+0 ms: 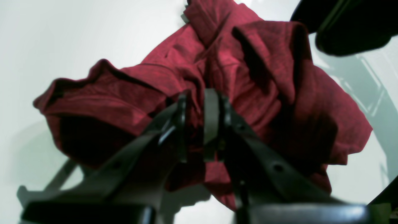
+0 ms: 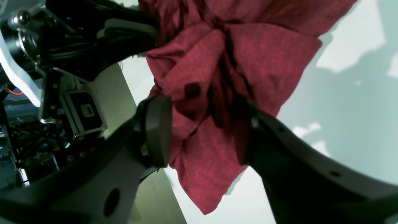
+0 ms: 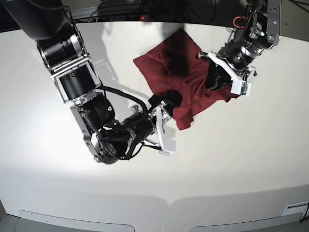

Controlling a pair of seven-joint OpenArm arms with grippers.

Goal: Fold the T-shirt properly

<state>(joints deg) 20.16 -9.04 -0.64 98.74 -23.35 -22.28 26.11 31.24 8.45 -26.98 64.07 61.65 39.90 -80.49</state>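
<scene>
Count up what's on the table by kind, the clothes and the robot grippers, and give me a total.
Shirts: 1, the dark red shirt, bunched up on the white table
Grippers: 2, the left gripper pinching a fold of the shirt, and the right gripper with its jaws spread around the cloth
Total: 3

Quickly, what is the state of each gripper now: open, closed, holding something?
Left gripper: closed on a fold of the T-shirt.
Right gripper: open, jaws wide on either side of the cloth, not gripping it.
</scene>
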